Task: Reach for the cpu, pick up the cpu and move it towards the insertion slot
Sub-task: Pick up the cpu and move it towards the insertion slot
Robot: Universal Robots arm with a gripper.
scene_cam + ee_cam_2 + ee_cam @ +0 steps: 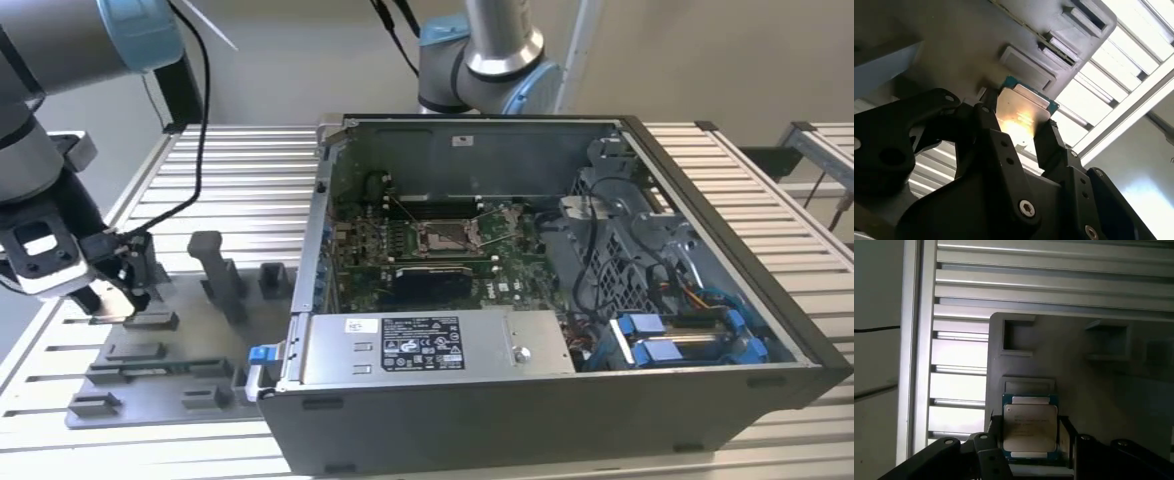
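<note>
The cpu [1030,427], a small square chip with a silver metal top, sits between the black fingers of my gripper [1030,434]. In the second wrist view the cpu [1021,112] shines between both fingers, with my gripper [1016,127] shut on its edges. It hangs just over a shallow square recess [1029,386] of the grey tray [1074,380]. In the exterior view my gripper [118,295] is low over the grey tray [147,350] at the exterior view's left. The insertion slot [447,237] lies inside the open computer case, on the green board, well to the exterior view's right of my gripper.
The open computer case [561,300] fills the middle of the slatted metal table [240,160]. Upright grey blocks [220,275] stand on the tray between my gripper and the case wall. A second arm's base [481,60] rises behind the case. Cables hang at the upper left.
</note>
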